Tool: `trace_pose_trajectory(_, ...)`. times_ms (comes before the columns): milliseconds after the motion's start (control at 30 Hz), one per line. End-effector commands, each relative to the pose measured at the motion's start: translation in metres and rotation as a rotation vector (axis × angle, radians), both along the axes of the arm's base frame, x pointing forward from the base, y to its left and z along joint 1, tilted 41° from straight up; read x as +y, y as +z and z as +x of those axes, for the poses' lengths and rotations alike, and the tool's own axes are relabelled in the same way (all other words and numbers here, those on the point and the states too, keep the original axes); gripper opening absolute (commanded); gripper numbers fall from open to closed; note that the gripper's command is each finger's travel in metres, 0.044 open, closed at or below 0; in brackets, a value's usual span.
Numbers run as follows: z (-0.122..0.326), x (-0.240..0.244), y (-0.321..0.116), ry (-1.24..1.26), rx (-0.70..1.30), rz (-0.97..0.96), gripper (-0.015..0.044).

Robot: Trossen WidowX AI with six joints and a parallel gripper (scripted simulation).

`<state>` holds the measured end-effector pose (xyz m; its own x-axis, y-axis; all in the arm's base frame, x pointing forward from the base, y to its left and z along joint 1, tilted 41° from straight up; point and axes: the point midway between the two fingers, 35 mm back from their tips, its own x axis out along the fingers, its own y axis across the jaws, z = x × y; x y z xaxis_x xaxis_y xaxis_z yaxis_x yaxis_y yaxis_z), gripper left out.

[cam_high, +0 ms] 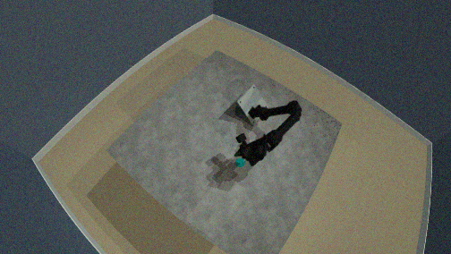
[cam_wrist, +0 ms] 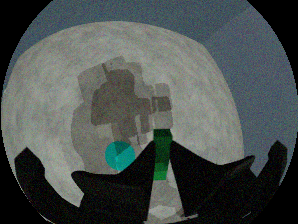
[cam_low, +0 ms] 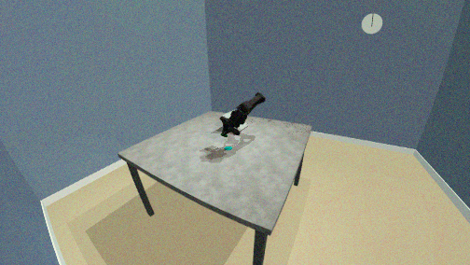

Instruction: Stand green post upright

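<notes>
The green post point(cam_wrist: 161, 156) point(cam_low: 224, 135) is held between the fingertips of my gripper point(cam_wrist: 161, 144) point(cam_high: 238, 155), which is shut on it. In the wrist view the post points away from the camera, with its far end beyond the fingertips; its exact tilt is hard to tell. In the exterior view the post can't be made out against the dark gripper. The cyan circle point(cam_high: 240, 163) point(cam_low: 228, 148) point(cam_wrist: 120, 156) lies flat on the table, left of the post in the wrist view, partly shaded. In the top view the gripper hides most of the post.
The grey table point(cam_high: 179, 116) point(cam_low: 177, 154) carries the arm and its dark shadow, which falls around the circle. A pale panel point(cam_high: 250, 97) stands near the arm's base, away from the circle. The table's edges lie well away from the gripper.
</notes>
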<state>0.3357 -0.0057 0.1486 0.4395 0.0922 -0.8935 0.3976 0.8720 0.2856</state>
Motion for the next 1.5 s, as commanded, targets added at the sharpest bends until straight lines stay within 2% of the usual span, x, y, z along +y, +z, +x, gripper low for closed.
trace_pose_trajectory(0, -0.0004, -0.0006, 0.0002, -0.016, -0.020, -0.017, 0.0023)
trace_pose_trajectory(1467, -0.0001, 0.0031, 0.0082, -0.161, -0.269, -0.119, 0.0023)
